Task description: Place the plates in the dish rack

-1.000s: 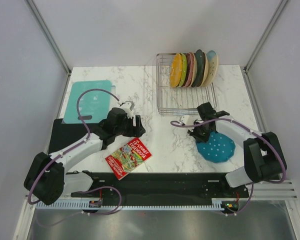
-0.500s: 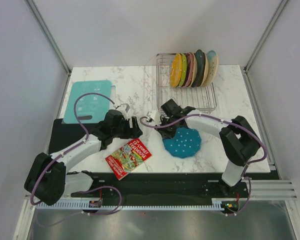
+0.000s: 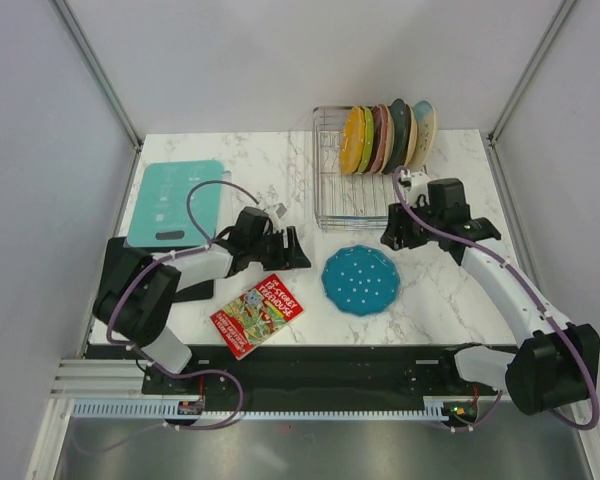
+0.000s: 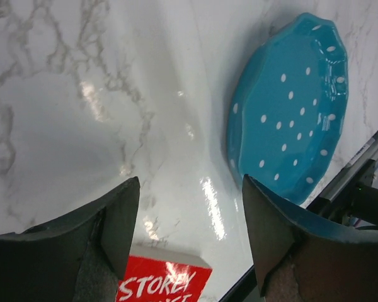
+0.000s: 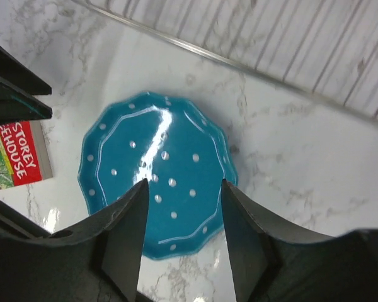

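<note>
Top external: teal scalloped plate (image 3: 360,282), white-dotted, lies flat; left jaws, right jaws open, empty.

Blue plate (image 3: 360,283) glossy; marble-look tabletop (image 3: 280,170) smooth, shiny; rack (image 3: 350,200) = metal wire.

Robotics lab test cell. Plain grey panels (image 3: 280,60) and aluminium frame posts (image 3: 98,70) close in behind and beside the left arm (image 3: 195,262) and right arm (image 3: 505,285). A black mounting rail (image 3: 310,372) and slotted cable duct (image 3: 310,408) run under their bases.
</note>
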